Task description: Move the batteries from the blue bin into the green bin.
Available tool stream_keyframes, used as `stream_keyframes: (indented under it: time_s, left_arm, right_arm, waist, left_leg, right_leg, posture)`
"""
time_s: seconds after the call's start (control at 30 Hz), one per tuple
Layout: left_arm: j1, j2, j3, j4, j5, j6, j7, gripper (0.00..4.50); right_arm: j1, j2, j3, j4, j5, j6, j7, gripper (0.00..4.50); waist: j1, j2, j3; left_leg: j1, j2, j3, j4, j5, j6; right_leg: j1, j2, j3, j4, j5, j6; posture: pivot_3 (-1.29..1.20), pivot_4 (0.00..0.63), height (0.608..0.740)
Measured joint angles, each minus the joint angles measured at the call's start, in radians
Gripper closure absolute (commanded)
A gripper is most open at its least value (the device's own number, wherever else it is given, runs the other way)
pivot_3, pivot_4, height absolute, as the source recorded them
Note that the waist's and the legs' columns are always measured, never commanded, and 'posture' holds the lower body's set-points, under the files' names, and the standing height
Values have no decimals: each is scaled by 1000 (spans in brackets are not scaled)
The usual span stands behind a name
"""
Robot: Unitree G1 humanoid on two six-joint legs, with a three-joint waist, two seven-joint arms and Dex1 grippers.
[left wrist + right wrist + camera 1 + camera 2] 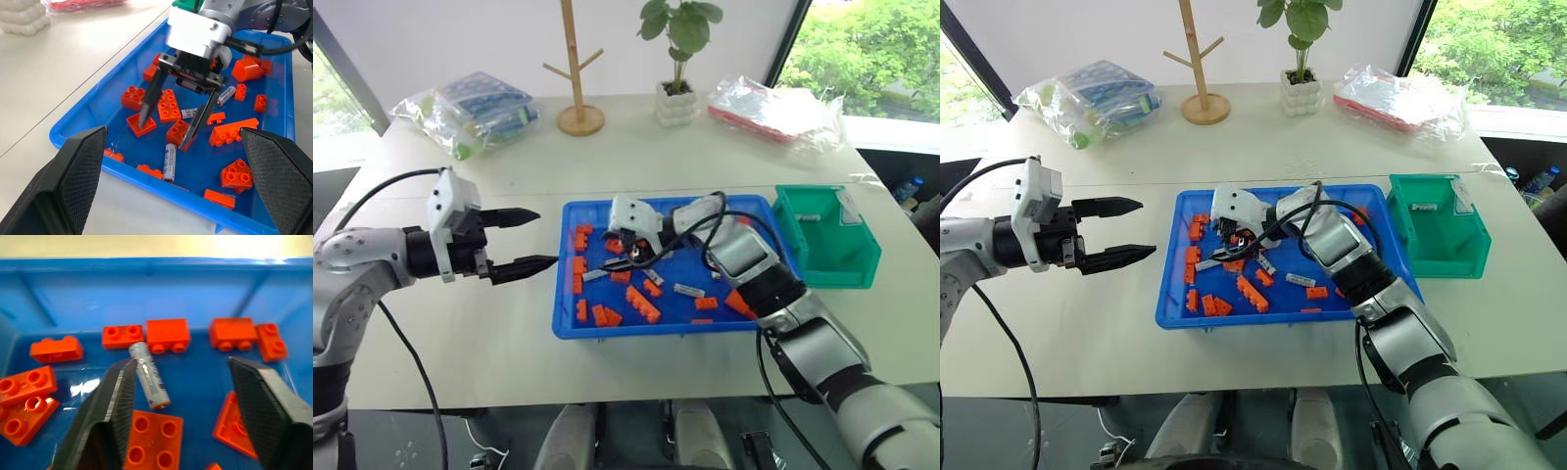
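A pale table (460, 343) carries the blue bin (570, 328) at its centre and the smaller green bin (857, 274) just beside the blue bin's right end, with a potted plant (677, 59), a wooden peg stand (579, 73) and plastic-wrapped packs (475, 110) along the far side. The right gripper (168, 126) hangs over the left half of the blue bin, its jaws spread and holding nothing, tips down among orange bricks (646, 311). The left gripper (534, 240) hovers above the table just left of the blue bin, jaws spread and empty. The batteries (148, 376) lie loose on the blue bin's floor between the bricks, one of them directly ahead of the right gripper's fingers (115, 401).
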Motion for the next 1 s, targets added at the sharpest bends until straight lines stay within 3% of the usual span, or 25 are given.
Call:
stream_keyframes:
  time_s: [0.47, 0.57, 0.7, 1.0]
  left_arm:
    - [1, -5, 0, -22, -5, 2, 33, 0]
    - [2, -7, 0, -24, -8, 2, 40, 0]
    - [3, -9, 0, -27, -12, 2, 44, 0]
    - [2, -15, -2, -27, -14, 3, 40, 0]
  right_arm:
    - [-11, 67, 76, 109, -110, -103, 72, 1640]
    - [-11, 77, 78, 126, -124, -105, 77, 2550]
    - [-11, 80, 77, 126, -133, -106, 89, 4456]
    - [-11, 82, -8, 28, -93, 11, 60, 4440]
  waist:
    - [-2, 0, 0]
    - [-2, 0, 0]
    - [-1, 0, 0]
    - [0, 0, 0]
  left_leg:
    - [0, 0, 0, 0, 0, -1]
    - [0, 0, 0, 0, 0, -1]
    - [0, 0, 0, 0, 1, -1]
    - [0, 0, 0, 0, 1, -1]
  right_leg:
    - [0, 0, 0, 0, 0, 0]
    - [-1, 1, 0, 1, 0, 0]
    - [-1, 1, 1, 1, 0, 0]
    - [-1, 1, 1, 1, 0, 0]
  posture:
    - [0, 150, 693]
    - [0, 150, 693]
    - [0, 150, 693]
    - [0, 150, 693]
